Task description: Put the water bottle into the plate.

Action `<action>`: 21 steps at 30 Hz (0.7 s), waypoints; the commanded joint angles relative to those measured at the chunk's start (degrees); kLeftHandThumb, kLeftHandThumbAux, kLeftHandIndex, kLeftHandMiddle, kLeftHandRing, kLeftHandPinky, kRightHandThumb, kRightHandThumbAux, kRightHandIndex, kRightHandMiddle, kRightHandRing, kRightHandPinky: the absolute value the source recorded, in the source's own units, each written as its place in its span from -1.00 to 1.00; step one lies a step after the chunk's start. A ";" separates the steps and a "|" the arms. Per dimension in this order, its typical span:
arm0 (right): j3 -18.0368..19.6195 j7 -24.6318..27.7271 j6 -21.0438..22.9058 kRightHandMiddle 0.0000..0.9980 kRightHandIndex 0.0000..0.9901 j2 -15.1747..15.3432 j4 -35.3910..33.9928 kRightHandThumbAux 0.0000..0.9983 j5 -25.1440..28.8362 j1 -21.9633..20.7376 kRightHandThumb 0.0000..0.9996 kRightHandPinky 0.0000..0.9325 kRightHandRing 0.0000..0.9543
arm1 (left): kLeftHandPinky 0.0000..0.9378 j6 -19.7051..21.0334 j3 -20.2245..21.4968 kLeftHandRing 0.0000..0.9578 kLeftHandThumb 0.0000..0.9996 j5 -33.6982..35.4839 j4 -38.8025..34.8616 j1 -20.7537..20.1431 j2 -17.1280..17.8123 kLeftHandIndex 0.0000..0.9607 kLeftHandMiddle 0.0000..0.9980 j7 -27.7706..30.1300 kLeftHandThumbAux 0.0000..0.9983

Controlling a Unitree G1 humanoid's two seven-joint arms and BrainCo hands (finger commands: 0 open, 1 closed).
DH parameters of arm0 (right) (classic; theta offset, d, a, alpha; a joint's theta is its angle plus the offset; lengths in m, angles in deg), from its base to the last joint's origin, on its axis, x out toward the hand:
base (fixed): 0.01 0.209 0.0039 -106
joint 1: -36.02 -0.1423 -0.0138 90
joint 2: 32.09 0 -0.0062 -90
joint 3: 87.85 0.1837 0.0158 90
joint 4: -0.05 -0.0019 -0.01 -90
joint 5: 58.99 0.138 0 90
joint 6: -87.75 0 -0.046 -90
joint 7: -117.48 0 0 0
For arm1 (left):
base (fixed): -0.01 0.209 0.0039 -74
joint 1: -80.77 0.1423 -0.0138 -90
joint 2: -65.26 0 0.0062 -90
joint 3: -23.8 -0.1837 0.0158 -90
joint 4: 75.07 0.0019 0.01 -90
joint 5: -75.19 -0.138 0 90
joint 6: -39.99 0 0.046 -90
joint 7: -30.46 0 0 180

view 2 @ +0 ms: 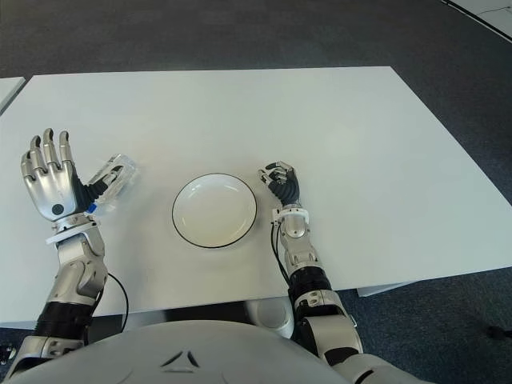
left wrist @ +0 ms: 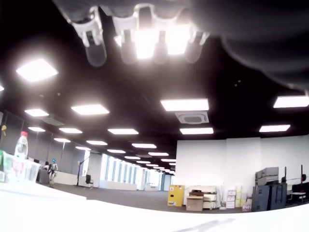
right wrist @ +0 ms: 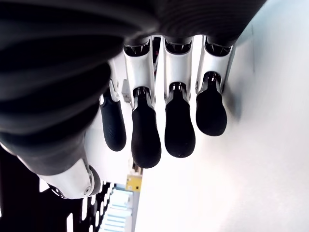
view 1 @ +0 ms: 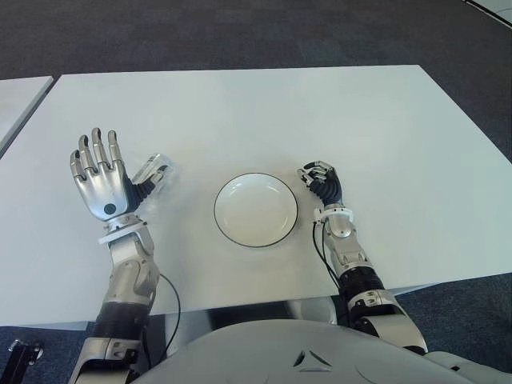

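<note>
White plate with a thin dark rim sits on the white table, near the front edge and between the two hands; nothing lies in it; water bottle, clear plastic with a blue cap, lies on its side on the table to the left of the plate, well apart from it, its cap end hidden behind the left hand. Left hand is raised with palm facing down and out, its fingers straight and spread, grasping nothing; it shows just beside the bottle, on the bottle's left, and whether the two touch cannot be told. Right hand shows just to the right of the plate, close to its rim; its fingers are curled inward with dark pads bent toward the palm, and they enclose nothing. Table is broad and pale, bare beyond these things; a second pale table edge shows at far left; dark carpet surrounds them; the left wrist view looks out into an office hall with rows of ceiling lights.
</note>
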 commanded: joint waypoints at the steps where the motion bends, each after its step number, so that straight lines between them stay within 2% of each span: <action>1: 0.17 0.28 5.89 0.40 -0.13 -0.28 4.52 0.47 0.31 3.55 0.41 0.45 0.44 | -1.00 0.83 -1.48 -1.00 0.00 1.99 3.48 -1.92 0.70 -1.00 -1.00 3.44 -0.50; 10: 0.13 0.28 5.89 0.39 -0.13 -0.24 4.92 0.47 0.37 3.22 0.40 0.45 0.44 | -1.00 -2.77 -3.47 -1.00 0.09 8.22 17.92 -9.56 3.57 -1.00 -1.00 5.37 -0.52; 13: 0.12 0.23 5.94 0.39 -0.13 -0.26 4.96 0.47 0.37 3.15 0.40 0.46 0.45 | -1.00 -3.87 -4.22 -1.00 0.09 9.64 20.83 -10.98 4.37 -1.00 -1.00 5.26 -0.52; 17: 0.31 -0.27 6.83 0.40 -0.13 -0.34 4.46 0.47 0.37 3.18 0.40 0.46 0.44 | -1.00 -8.81 -5.64 -1.00 0.09 13.23 33.36 -16.40 5.52 -1.00 -1.00 4.82 -0.51; 21: 0.35 -0.63 6.43 0.39 -0.13 -0.27 4.47 0.47 0.29 3.23 0.40 0.46 0.43 | -1.00 -12.04 -6.87 -1.00 0.09 15.41 40.71 -19.82 5.63 -1.00 -1.00 4.57 -0.50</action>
